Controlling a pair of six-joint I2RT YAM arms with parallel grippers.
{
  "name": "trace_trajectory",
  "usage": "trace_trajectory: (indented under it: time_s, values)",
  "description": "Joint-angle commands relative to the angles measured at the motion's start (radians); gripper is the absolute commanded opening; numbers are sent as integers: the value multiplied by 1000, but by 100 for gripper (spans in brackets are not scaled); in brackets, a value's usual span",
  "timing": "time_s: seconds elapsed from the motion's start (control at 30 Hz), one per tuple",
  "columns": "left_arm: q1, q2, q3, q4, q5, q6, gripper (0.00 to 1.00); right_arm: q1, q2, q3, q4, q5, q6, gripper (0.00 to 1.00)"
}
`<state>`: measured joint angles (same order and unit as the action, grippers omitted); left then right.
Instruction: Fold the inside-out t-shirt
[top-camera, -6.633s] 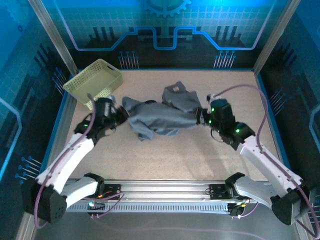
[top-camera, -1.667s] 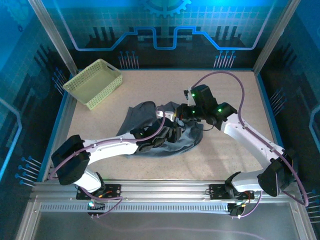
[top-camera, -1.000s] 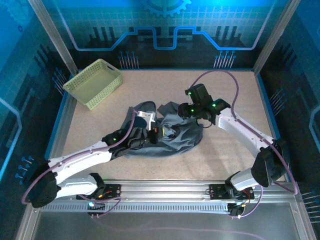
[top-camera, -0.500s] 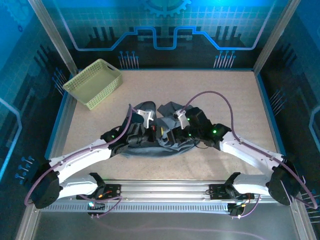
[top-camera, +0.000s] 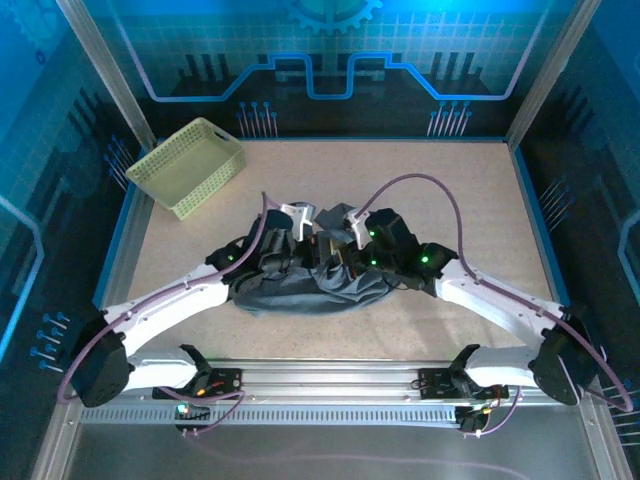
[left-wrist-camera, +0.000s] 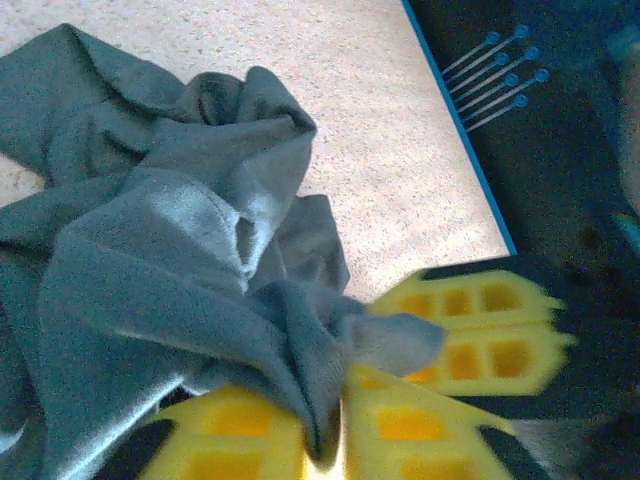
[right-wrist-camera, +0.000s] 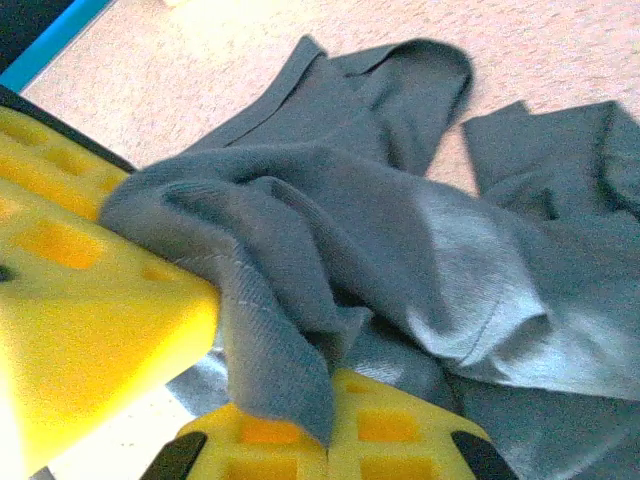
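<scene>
The dark grey inside-out t-shirt (top-camera: 300, 292) lies bunched up in the middle of the table. Both grippers meet over its top, almost touching. My left gripper (top-camera: 303, 252) is shut on a fold of it; the left wrist view has cloth (left-wrist-camera: 170, 230) pinched between the yellow fingers (left-wrist-camera: 230, 445). My right gripper (top-camera: 338, 255) is shut on another fold of the shirt (right-wrist-camera: 400, 230), the fabric caught where its fingers (right-wrist-camera: 410, 435) meet. The other gripper's yellow fingers sit close by in each wrist view.
A pale yellow-green lattice basket (top-camera: 188, 165) stands at the far left corner, apart from the shirt. Bare speckled tabletop (top-camera: 460, 190) surrounds the shirt inside a blue rim. The metal rail (top-camera: 320, 380) with the arm bases runs along the near edge.
The right arm swung from the shirt's far right side down to its middle and shut on fabric. The left gripper moved up beside it, and the shirt is more bunched.
</scene>
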<state>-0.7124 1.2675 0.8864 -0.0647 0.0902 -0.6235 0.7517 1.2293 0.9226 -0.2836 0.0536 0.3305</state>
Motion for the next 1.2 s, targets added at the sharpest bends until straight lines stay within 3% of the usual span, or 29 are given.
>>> trace_trajectory:
  time_s: [0.0,0.07,0.13,0.33,0.57,0.9,1.17]
  values:
    - [8,38,71,-97,-53,28,26,-8,-59,59,-75,118,35,0]
    - [7,48,89,-135,-83,29,41,-43,-79,71,-109,90,73,0]
    - [-2,41,86,-156,-121,35,45,-96,-85,76,-128,16,117,0]
    - [-115,6,42,-177,-236,78,45,-140,-57,69,-122,-60,180,0]
    - [-131,68,47,-168,-237,83,41,-138,-82,65,-109,-81,181,0]
    - [-150,224,143,-98,-243,165,51,-116,-116,62,-121,-98,191,0]
    - [-150,239,179,-76,-311,218,58,-107,-125,56,-132,-93,184,0]
